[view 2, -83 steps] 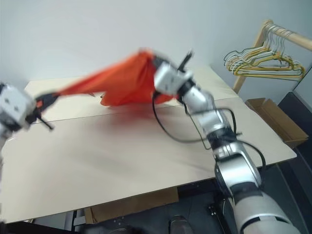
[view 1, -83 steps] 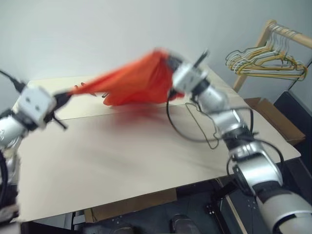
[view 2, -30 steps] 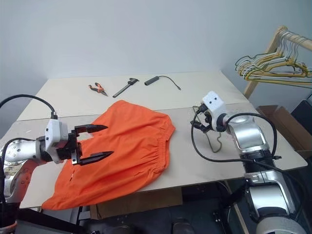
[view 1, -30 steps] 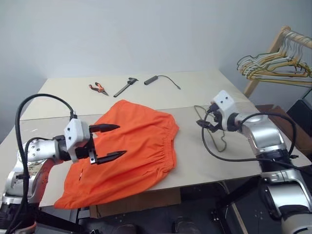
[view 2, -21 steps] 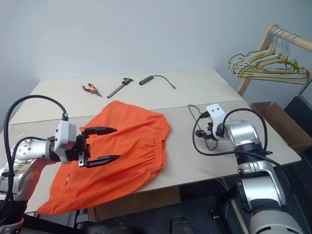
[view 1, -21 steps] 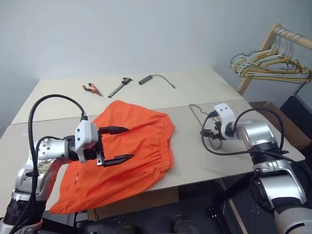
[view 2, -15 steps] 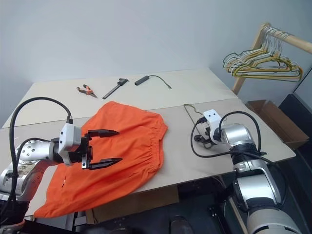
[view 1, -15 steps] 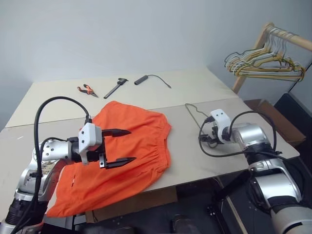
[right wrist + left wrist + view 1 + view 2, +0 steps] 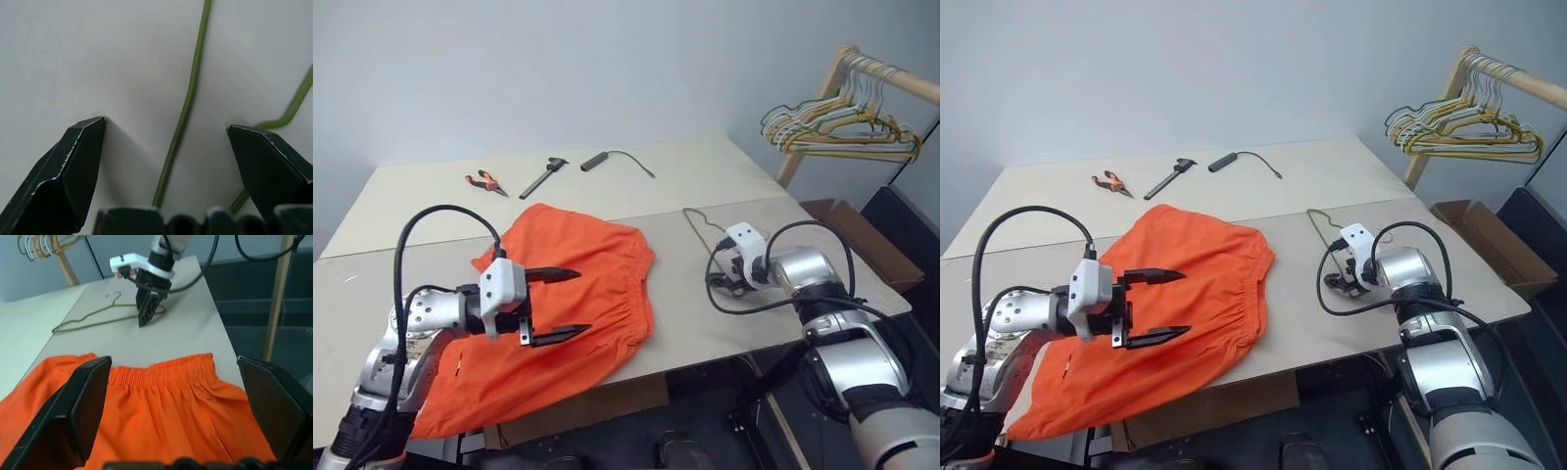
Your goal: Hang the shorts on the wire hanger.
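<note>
The left gripper (image 9: 566, 305) hovers spread and empty over the shorts (image 9: 578, 294), which lie flat toward the table's (image 9: 411, 196) front left edge, one corner drooping off it. The wire hanger (image 9: 93, 319) lies bare near the right edge, under the right gripper (image 9: 148, 312), released, straddling a wire; contact is unclear. Hanging hasn't started, I'd say.

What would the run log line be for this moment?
shorts: flat on table, unhung | wire hanger: on table | left pincer: open over shorts | right pincer: open, straddling hanger wire
</note>
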Robot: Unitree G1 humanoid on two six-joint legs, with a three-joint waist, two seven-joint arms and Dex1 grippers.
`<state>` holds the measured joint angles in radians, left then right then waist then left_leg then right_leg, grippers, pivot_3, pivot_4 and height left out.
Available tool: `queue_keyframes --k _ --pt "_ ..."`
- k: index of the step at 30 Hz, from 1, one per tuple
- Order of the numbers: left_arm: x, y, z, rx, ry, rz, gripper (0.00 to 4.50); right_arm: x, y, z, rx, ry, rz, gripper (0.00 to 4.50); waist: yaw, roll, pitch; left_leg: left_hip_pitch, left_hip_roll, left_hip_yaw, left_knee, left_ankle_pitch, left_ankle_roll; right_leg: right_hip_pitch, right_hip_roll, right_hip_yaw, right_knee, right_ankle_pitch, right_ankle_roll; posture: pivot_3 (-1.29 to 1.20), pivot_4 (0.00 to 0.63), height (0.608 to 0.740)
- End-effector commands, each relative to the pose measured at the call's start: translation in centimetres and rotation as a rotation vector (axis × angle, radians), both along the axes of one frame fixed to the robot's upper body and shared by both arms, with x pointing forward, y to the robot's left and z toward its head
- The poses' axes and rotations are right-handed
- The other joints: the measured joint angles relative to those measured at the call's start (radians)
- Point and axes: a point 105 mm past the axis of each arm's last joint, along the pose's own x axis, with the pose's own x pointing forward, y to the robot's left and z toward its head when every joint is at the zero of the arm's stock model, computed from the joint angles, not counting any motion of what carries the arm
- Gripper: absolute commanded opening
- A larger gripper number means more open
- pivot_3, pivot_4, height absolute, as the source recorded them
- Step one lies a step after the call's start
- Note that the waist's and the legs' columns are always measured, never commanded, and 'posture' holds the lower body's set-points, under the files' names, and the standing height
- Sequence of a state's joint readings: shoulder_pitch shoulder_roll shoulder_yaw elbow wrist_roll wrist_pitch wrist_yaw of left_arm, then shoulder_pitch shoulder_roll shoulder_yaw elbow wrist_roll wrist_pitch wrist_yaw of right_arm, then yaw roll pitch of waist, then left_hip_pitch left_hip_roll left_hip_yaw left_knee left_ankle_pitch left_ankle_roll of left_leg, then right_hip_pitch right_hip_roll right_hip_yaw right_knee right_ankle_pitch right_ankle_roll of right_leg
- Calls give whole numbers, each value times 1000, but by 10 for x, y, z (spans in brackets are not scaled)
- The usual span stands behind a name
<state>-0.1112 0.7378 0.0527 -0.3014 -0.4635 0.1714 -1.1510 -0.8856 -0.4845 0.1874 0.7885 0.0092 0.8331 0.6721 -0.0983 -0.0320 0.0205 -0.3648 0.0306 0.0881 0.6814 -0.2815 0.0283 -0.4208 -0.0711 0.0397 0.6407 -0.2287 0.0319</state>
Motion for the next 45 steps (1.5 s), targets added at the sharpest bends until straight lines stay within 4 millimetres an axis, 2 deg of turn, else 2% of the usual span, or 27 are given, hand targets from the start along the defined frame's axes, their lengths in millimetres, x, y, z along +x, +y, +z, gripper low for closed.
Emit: queue_keyframes --k 1,8,12,14,19,21,24,27,29,34,39,45 --pt "-1 -4 8 11 -61 -19 4500 -3 -3 -8 -19 46 -28 4133 0 0 0 0 0 0 0 0 0 0 0 0 0 0 0 -30 0 740" --pt "1 -3 10 14 -74 -13 4500 -5 -5 -17 -102 50 -22 1954 1 -1 -4 2 0 0 0 0 0 2 0 0 0 0 0 -27 0 740" --pt "1 -4 10 15 -74 -8 4500 -5 -8 -21 -130 51 -28 570 3 -1 -3 10 1 0 0 0 0 11 0 0 -1 0 0 -24 0 740" --pt "1 -4 10 14 -63 -8 4500 -5 -7 -22 -127 43 -23 28 3 -1 -3 13 1 -1 -1 0 0 15 0 -2 -3 -1 0 -26 0 740" --pt "5 -4 10 16 -68 5 4500 -2 -6 -19 -115 21 -44 28 2 -1 -4 13 1 -1 -1 0 0 16 0 -2 -3 0 0 -32 0 740" --pt "11 -6 13 -4 -84 33 4500 4 -4 -10 -108 -49 -54 28 2 -1 -4 13 1 -1 -1 0 0 16 0 -2 -3 0 0 -32 0 740" --pt "26 -8 24 -100 -100 121 4500 16 2 18 -81 -204 -65 28 4 0 -3 13 1 -1 0 0 0 16 -1 -2 -4 0 1 -33 0 740" --pt "50 -6 41 -280 12 266 4500 19 23 66 -51 -496 45 28 3 3 -1 11 1 -2 -1 0 0 14 -1 -1 -6 1 2 -41 0 740" --pt "66 -2 53 -414 92 358 4500 10 45 95 16 -656 140 28 1 4 -1 8 1 -3 -1 0 0 11 -1 -1 -6 1 3 -47 0 740" --pt "83 -5 87 -757 220 404 4500 -20 87 137 171 -915 282 28 1 4 -1 -5 1 -4 -1 -1 1 -2 0 1 -8 5 6 -41 0 740" --pt "94 -15 108 -983 339 382 4500 -42 124 149 183 -1079 376 28 12 4 -1 -6 -2 -3 0 -1 1 0 -4 0 -11 7 8 -41 0 740" --pt "95 -29 114 -1022 374 361 4500 -56 149 148 193 -1141 428 28 17 4 -1 -6 -6 -2 1 -1 2 -1 -4 1 -11 8 9 -52 0 740"
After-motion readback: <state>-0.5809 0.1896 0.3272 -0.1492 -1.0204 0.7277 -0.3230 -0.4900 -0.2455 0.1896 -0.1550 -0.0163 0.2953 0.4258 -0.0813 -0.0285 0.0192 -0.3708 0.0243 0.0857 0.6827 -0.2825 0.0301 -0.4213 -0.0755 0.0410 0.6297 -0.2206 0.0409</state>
